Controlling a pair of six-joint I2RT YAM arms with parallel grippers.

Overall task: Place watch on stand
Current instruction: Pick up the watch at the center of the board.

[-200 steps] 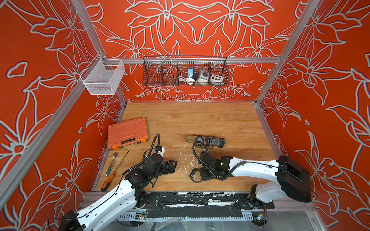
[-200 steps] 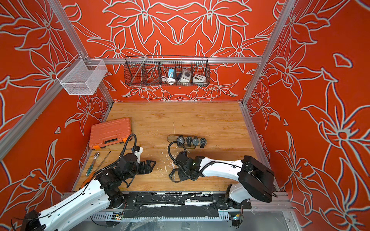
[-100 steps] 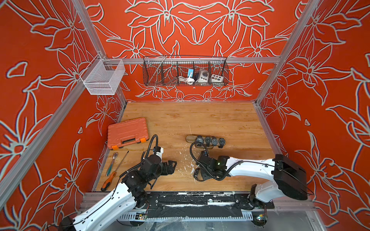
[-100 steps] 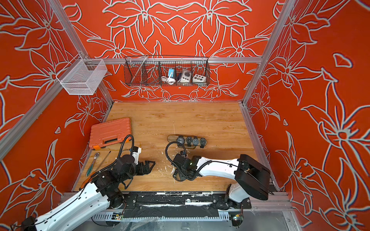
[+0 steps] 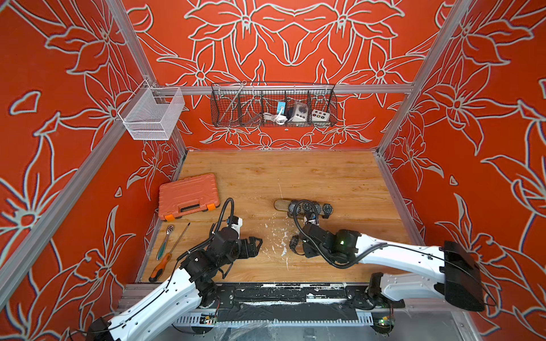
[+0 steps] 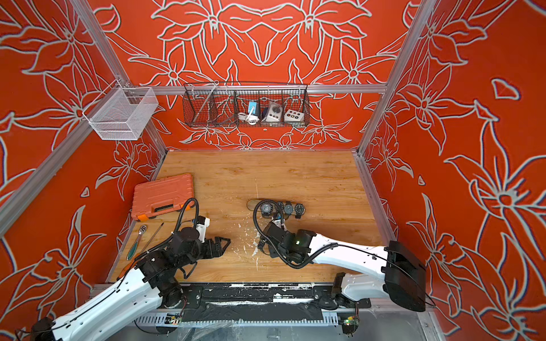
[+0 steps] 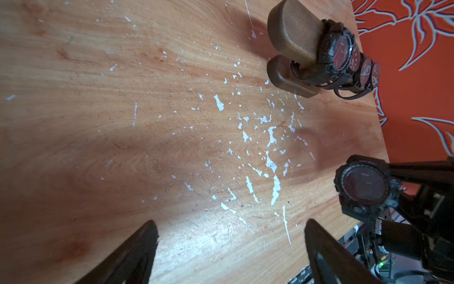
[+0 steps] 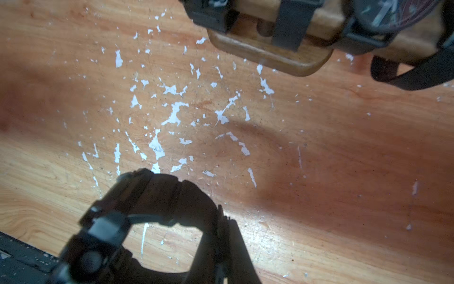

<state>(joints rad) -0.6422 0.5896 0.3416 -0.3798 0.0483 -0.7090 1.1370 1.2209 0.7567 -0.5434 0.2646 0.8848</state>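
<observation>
Right gripper (image 5: 296, 247) clenched on the watch (image 7: 363, 186) near the stand (image 5: 281, 204); left gripper (image 7: 228, 227) released, farther off

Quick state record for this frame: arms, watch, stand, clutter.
right gripper: shut on watch
left gripper: open, empty, over table
stand: four watches on it; the end nearer the case is bare
held watch vs stand: apart, not yet placed
left edge: case, ratchet, screwdriver
</observation>
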